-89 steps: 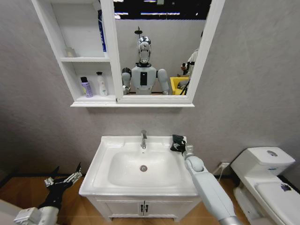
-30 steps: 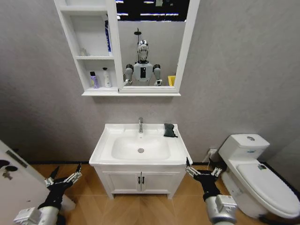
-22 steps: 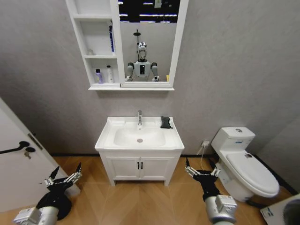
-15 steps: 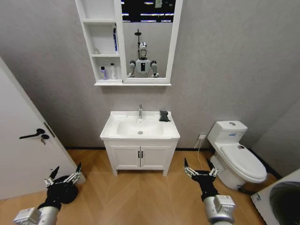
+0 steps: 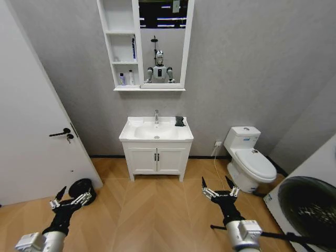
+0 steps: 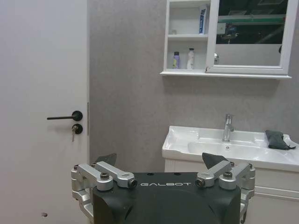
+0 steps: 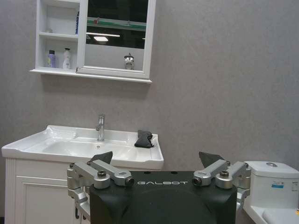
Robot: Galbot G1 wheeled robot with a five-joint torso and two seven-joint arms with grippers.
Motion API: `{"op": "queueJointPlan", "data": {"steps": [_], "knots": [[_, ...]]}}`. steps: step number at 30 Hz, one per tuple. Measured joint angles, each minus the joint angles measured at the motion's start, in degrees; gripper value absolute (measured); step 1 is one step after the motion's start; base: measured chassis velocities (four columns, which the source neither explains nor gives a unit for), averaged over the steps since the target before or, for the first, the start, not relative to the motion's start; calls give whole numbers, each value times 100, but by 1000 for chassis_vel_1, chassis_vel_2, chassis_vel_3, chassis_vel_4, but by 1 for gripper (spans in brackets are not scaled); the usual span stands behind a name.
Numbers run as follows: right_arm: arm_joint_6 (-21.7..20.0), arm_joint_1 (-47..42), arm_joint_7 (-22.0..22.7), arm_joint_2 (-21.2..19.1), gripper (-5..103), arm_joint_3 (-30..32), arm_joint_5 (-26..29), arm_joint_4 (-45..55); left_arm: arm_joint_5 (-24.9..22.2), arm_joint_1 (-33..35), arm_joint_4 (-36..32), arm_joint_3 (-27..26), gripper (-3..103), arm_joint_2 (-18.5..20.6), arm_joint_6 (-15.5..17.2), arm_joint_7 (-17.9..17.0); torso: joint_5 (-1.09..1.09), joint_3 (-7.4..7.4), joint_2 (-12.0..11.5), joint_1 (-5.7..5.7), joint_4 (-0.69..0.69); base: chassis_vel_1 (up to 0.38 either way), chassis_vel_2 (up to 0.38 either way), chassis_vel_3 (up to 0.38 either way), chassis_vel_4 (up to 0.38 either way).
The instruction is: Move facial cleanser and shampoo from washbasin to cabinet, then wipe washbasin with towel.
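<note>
Far back from the washbasin [image 5: 156, 133], with a wide strip of bare wooden floor [image 5: 152, 205] in between. White door [image 5: 31, 121] with a black handle off to the left. White toilet [image 5: 247, 157] off to the right, beside the basin's floor cupboard [image 5: 156, 159]. Round dark drum of a machine [image 5: 307, 207] at the far right edge.

Washbasin white, with an oval bowl and a shiny tap [image 5: 156, 116]. Small dark towel [image 5: 179, 121], bunched up, lying on the basin's right back corner, just beside the tap side. White cabinet [image 5: 123, 47] hung on the wall above, mirror [image 5: 161, 42] on its right half. Two small bottles, one purple [image 5: 122, 79] and one white [image 5: 130, 78], standing side by side on the lowest shelf. A blue tube [image 5: 134, 48] standing on the shelf above them.

Left tool [image 5: 70, 200] held high over the floor at the bottom left, fingers spread wide, holding nothing. Right tool [image 5: 219, 192] held high at the bottom right, fingers also spread wide, holding nothing. Both pointing toward the basin wall, well apart from everything.
</note>
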Motion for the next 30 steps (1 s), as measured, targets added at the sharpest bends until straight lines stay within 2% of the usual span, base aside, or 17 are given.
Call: {"op": "queueJointPlan", "data": {"steps": [1, 7, 12, 30], "knots": [[9, 0, 0, -1, 100, 5, 0, -3, 0, -2, 0, 4, 100, 0, 0, 4, -1, 2, -2, 3, -5, 9, -73, -42, 27], [14, 13, -1, -3, 100, 7, 1, -6, 0, -3, 0, 3, 100, 0, 0, 5, 0, 5, -7, 14, 4, -52, 13, 73, -40], [14, 12, 0, -3, 100, 9, 1, -6, 0, -2, 0, 3, 100, 0, 0, 5, -1, 4, -7, 11, -1, -8, 28, 38, -19], [9, 9, 5, -3, 100, 9, 3, -7, 0, -1, 0, 2, 100, 0, 0, 7, -1, 2, -3, 6, 0, 0, 0, 0, 0]]}}
